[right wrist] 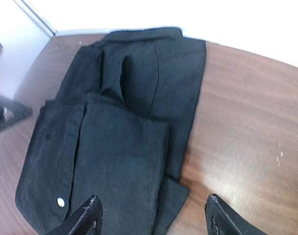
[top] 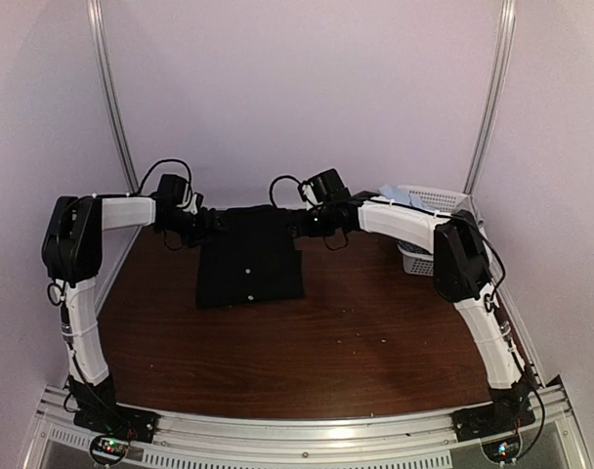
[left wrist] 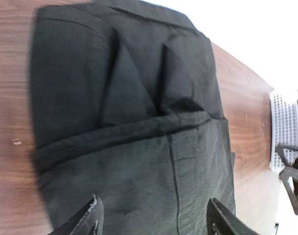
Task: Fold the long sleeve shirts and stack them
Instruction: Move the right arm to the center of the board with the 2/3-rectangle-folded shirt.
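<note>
shirt [top: 250, 259]: is showing plain black, unpatterned.
button [right wrist: 61, 201]: is gleaming pale white on the shirt's front.
table [top: 356, 342]: is showing dark reddish-brown wood grain around the shirt.
basket [top: 436, 201]: is showing white lattice, right of the shirt.
cloth [top: 393, 193]: is peeking pale blue, right of the shirt.

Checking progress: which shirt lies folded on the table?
The black shirt, folded flat on the table; the pale blue shirt lies on the white basket.
</note>
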Controlling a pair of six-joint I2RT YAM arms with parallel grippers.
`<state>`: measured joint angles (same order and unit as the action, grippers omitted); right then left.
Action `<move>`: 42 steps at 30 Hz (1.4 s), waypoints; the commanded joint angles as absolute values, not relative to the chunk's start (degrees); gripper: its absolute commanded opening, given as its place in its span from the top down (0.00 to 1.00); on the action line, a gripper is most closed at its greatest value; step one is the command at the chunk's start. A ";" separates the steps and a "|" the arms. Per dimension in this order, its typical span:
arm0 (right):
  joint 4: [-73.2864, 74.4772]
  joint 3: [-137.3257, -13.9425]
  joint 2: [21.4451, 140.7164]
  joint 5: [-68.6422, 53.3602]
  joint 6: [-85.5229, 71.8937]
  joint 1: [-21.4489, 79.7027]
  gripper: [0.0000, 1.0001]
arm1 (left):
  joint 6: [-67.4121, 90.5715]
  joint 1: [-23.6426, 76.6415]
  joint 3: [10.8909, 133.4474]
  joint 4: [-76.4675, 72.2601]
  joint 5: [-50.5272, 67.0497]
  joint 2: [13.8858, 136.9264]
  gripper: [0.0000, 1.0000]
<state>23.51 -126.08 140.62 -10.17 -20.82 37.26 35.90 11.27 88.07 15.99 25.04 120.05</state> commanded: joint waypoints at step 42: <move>20.56 -98.48 128.64 -10.72 -20.74 44.54 0.62 | 36.99 14.24 48.80 11.06 18.12 94.74 0.43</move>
